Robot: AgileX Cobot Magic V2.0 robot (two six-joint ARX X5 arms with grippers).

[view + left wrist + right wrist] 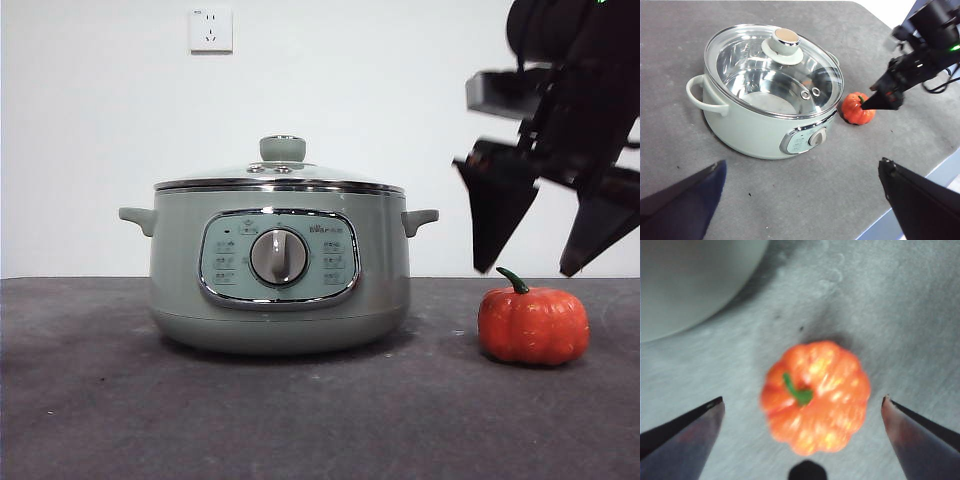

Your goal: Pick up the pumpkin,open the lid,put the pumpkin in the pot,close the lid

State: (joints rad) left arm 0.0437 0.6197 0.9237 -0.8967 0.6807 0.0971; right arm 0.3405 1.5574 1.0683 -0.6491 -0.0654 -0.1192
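right end effector (545, 270): yours hangs just above the small orange-red ribbed pumpkin (533, 325), jaws spread wide, holding nothing, lined up to straddle it.
pumpkin: on grey desk (300, 420), beside sage-green electric pot (279, 270).
glass lid (280, 172): seated on pot.
left end effector (800, 200): jaws apart, empty, waiting.

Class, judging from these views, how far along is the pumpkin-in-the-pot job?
Nothing is done yet. The small orange ribbed pumpkin sits on the grey table; the right end effector hovers open above it. The domed glass lid covers the sage-green pot. Grasping, opening, loading and closing remain.
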